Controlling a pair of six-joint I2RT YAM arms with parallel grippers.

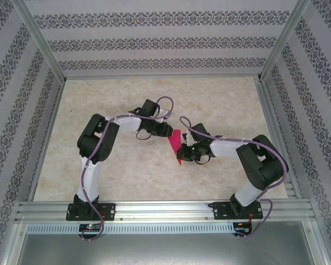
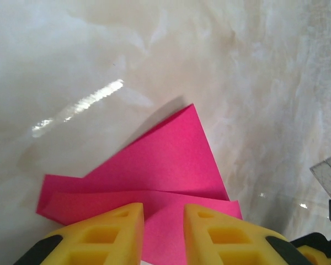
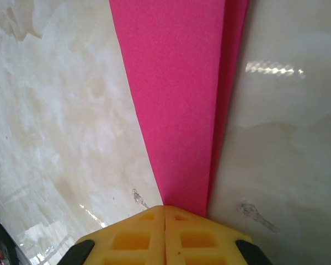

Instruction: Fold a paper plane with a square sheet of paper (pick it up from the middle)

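- One magenta-pink sheet of paper [image 1: 175, 144], folded into overlapping triangular layers, lies mid-way across the beige marbled tabletop [image 1: 220, 105], between two black-and-white arms.
- Left pincer [image 2: 164, 212]: its yellow fingers stand partly apart over the paper's far, wide end, with pink showing in the gap; nothing is visibly clamped.
- Right pincer [image 3: 164, 210]: its fingers are pressed together, with the tips over the paper's narrow end.
- Patterned walls [image 1: 154, 33] surround the tabletop.
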